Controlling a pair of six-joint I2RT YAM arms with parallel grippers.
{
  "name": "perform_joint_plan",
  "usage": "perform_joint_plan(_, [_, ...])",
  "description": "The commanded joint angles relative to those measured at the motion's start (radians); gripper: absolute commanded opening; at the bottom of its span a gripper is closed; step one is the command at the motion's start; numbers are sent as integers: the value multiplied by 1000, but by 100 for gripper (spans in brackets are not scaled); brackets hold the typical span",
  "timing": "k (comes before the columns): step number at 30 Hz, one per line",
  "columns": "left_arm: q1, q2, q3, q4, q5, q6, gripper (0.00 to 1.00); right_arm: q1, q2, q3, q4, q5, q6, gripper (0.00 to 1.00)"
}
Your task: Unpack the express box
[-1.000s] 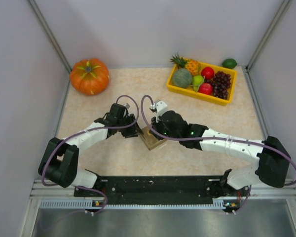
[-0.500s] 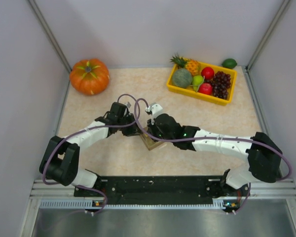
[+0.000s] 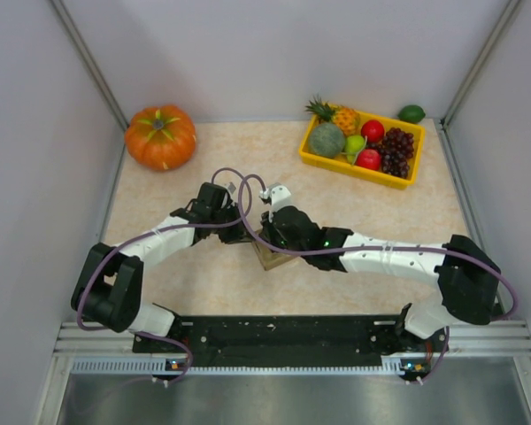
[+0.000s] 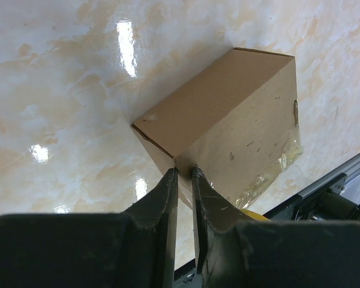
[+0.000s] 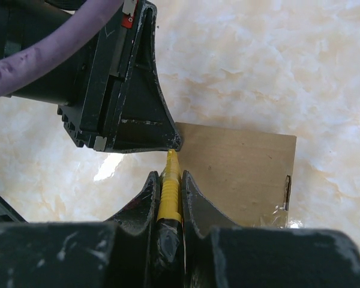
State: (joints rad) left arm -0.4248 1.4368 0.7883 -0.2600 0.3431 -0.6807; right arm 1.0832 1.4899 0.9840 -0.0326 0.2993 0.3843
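You're on the opening step: the express box point(image 4: 228, 135) sits closed, mid-worktop point(image 3: 380, 212). Your right pincer point(image 5: 168, 176) pinches a yellow pointed tool point(image 5: 171, 161), tip at the box's corner. Your left pincer point(image 4: 184, 174), nearly pressed together, touches that corner; I cannot tell whether it grips. Next, probably steady the box and slit the clear tape point(image 4: 279, 162).
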Motion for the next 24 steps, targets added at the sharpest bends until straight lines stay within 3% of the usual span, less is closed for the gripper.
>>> perform_joint_plan(1, [3,25,6,-68,-29,36,17,20,-19,56,54,61,25,0])
perform_joint_plan(13, [8,50,3,-111,-24,-75,3,23,36,113,-65,121,119,0])
perform_joint_plan(24, [18,31,-32,-79,-10,-154,6,23,-66,61,-144,179,159,0])
